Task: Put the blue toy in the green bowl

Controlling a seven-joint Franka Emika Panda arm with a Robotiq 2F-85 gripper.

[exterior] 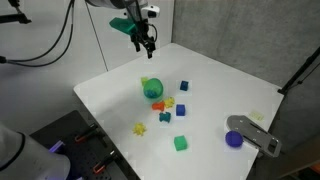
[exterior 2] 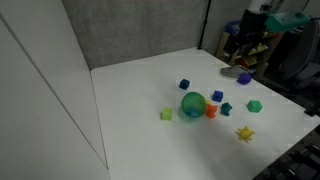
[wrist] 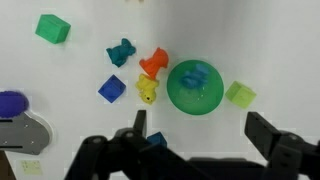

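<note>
The green bowl (wrist: 180, 95) stands on the white table; it shows in both exterior views (exterior: 153, 90) (exterior 2: 192, 106). A small pale teal-blue toy (wrist: 197, 75) lies inside the bowl (exterior: 150, 82), and shows faintly in an exterior view. My gripper (wrist: 200, 135) is open and empty. It hangs high above the table, back from the bowl, in both exterior views (exterior: 145, 40) (exterior 2: 243, 45).
Beside the bowl lie an orange piece (wrist: 153, 65), a yellow piece (wrist: 148, 92), a darker teal piece (wrist: 121, 52), a blue cube (wrist: 111, 89) and a light green cube (wrist: 239, 95). A green cube (wrist: 52, 28), a purple ball (wrist: 12, 102) and a grey object (exterior: 255, 133) lie farther off.
</note>
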